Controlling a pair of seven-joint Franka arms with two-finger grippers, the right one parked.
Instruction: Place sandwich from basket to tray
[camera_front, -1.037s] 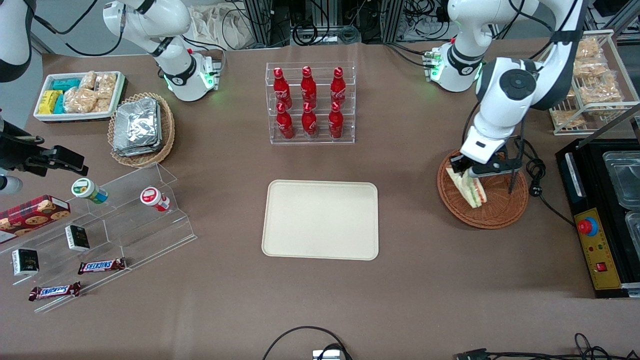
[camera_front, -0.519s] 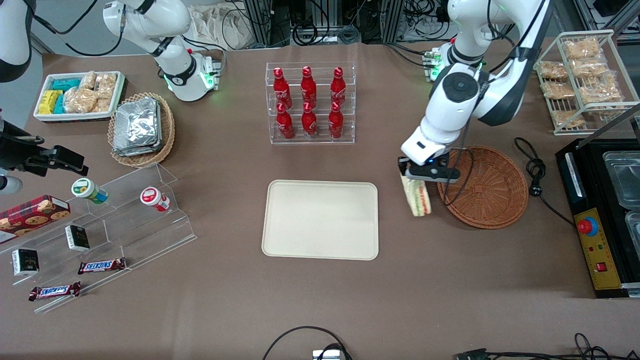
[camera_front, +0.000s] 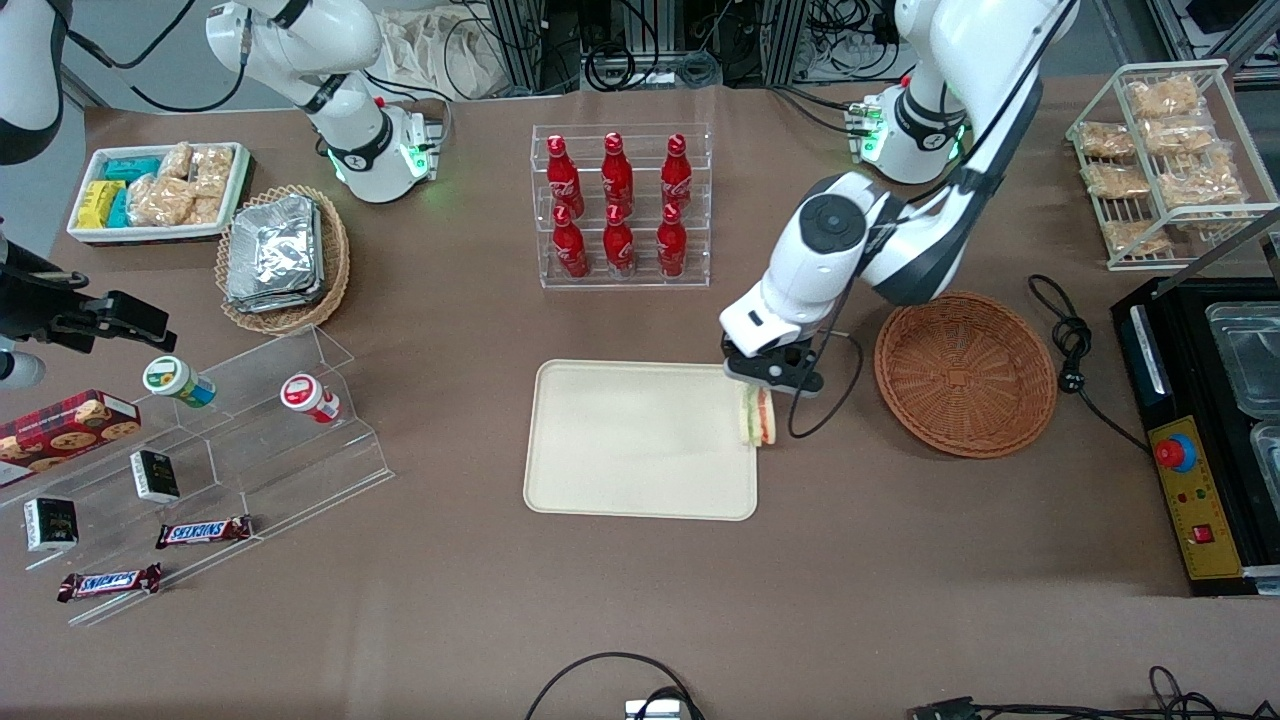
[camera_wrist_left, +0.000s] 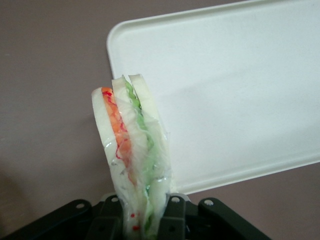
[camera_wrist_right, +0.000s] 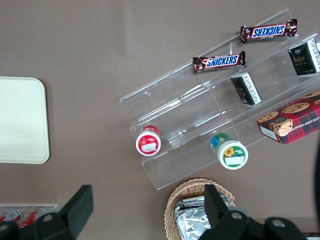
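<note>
Now the left arm's black two-finger gripper (camera_front: 765, 383) has carried the small triangular clear-wrapped sandwich (camera_front: 757, 417) clear of the round reddish-brown wicker basket (camera_front: 966, 373), beside which it hung half a second ago, and holds it above the edge of the large cream-beige rectangular plastic tray (camera_front: 640, 440) nearest that basket. Clamped between the fingers (camera_wrist_left: 172, 220), the sandwich (camera_wrist_left: 134, 155) hangs upright, pale bread slices enclosing red, orange and green filling under crinkled wrap. Toward the parked arm's end, two brown bars (camera_front: 203, 532) read "SNICKERS".
</note>
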